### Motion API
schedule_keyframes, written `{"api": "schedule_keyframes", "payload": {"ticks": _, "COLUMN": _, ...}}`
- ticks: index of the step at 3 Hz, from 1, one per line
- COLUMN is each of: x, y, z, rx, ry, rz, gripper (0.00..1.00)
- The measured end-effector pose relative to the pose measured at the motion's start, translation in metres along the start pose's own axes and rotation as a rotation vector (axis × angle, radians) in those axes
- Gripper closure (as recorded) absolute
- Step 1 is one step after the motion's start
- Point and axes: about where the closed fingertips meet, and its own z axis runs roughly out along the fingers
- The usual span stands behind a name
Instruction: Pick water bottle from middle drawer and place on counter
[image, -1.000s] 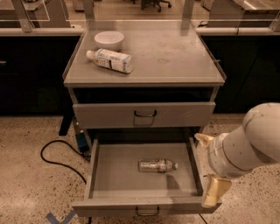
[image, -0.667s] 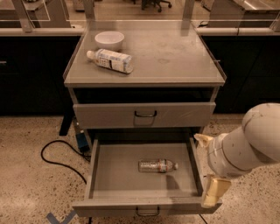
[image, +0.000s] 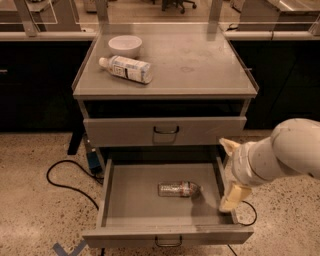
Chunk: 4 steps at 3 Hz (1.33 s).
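The water bottle (image: 179, 189) is seen lying on its side near the middle of the pulled-out middle drawer (image: 130, 207), untouched. Over the last second it has not been moved. The gripper (image: 225, 175) has been shifted inward and is now held over the drawer's right wall, near the bottle but apart from it. Its fingers are spread apart, and nothing is held between them. From this it is judged that the approach is under way and that no grasp has been made. A reach leftward and down into the drawer is needed. The tabletop (image: 200, 60), where the bottle is to be placed, carries a larger bottle (image: 126, 69) and a white bowl (image: 125, 45).
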Motion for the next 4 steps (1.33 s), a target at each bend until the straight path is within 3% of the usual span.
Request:
{"api": "schedule_keyframes", "payload": {"ticks": 1, "x": 0.007, "y": -0.074, "z": 0.028, "rx": 0.118, "ry": -0.065, "rz": 0.033, "gripper": 0.0}}
{"api": "schedule_keyframes", "payload": {"ticks": 2, "x": 0.007, "y": -0.074, "z": 0.028, "rx": 0.118, "ry": -0.065, "rz": 0.033, "gripper": 0.0}}
{"api": "schedule_keyframes", "payload": {"ticks": 3, "x": -0.004, "y": -0.072, "z": 0.042, "rx": 0.129, "ry": -0.175, "rz": 0.046, "gripper": 0.0}}
{"api": "schedule_keyframes", "payload": {"ticks": 4, "x": -0.042, "y": -0.061, "z": 0.085, "rx": 0.142, "ry": -0.428, "rz": 0.112, "gripper": 0.0}}
